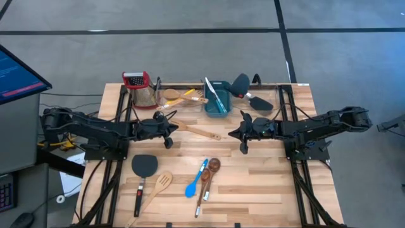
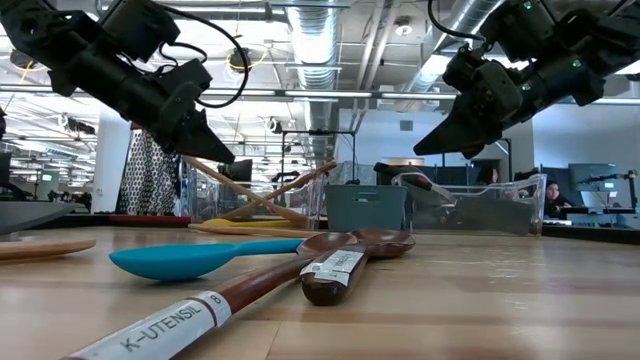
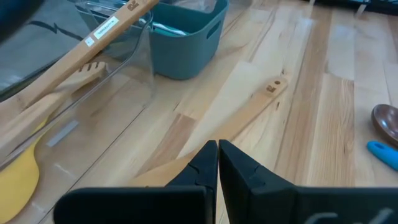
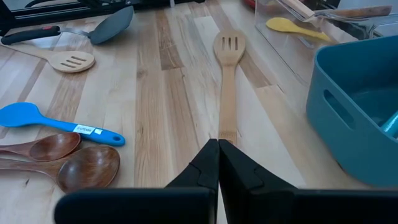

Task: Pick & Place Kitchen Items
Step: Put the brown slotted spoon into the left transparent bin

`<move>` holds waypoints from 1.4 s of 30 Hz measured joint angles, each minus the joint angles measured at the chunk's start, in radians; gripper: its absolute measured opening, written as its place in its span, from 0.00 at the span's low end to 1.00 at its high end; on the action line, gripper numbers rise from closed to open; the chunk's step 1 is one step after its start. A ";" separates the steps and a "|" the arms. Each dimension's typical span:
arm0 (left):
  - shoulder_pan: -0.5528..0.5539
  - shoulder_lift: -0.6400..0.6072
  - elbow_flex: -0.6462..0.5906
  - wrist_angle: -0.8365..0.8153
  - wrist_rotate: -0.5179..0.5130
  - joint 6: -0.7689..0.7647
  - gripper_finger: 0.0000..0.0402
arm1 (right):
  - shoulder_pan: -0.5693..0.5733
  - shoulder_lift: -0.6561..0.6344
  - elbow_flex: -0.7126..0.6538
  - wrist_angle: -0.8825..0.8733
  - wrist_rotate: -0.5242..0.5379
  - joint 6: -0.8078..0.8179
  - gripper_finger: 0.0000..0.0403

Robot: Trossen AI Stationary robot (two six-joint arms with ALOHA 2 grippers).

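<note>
Both my arms hang above the middle of the wooden table (image 1: 266, 190), facing each other, and neither touches anything.

My left claw (image 1: 169, 125) is pinched fully shut with nothing in it; its two fingertips (image 3: 208, 163) meet edge to edge. It hovers over the head end of a pale slotted spatula (image 1: 201, 132) that lies flat on the boards, its handle running toward the table's middle.

My right claw (image 1: 243, 132) is likewise closed tight and empty, fingertips (image 4: 210, 160) pressed together. It points along the same pale spatula from the handle end; in the right wrist view the slotted head (image 4: 229, 47) lies at the far end.

Nearer the front edge lie the other loose utensils. A black spatula with a red and black handle (image 1: 143, 170) sits on the left-arm side, with a second pale slotted spatula (image 1: 158, 187) just beside it. Toward the centre a blue spoon (image 1: 195, 182) lies beside two dark-brown wooden spoons (image 1: 207, 177), whose bowls sit close together; both brown handles carry white labels.

At the back of the table a teal tub (image 1: 216, 100) holds a few utensils standing at a slant. On its left a clear bin (image 1: 174, 96) contains a yellow spoon (image 1: 180, 99) and pale wooden pieces. On its right, another clear bin holds a black spatula (image 1: 256, 100). A red grater (image 1: 139, 87) stands at the back left corner
</note>
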 joint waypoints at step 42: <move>0.000 0.000 0.000 0.099 -0.113 -0.006 0.00 | -0.001 0.000 0.000 0.094 0.004 0.026 0.00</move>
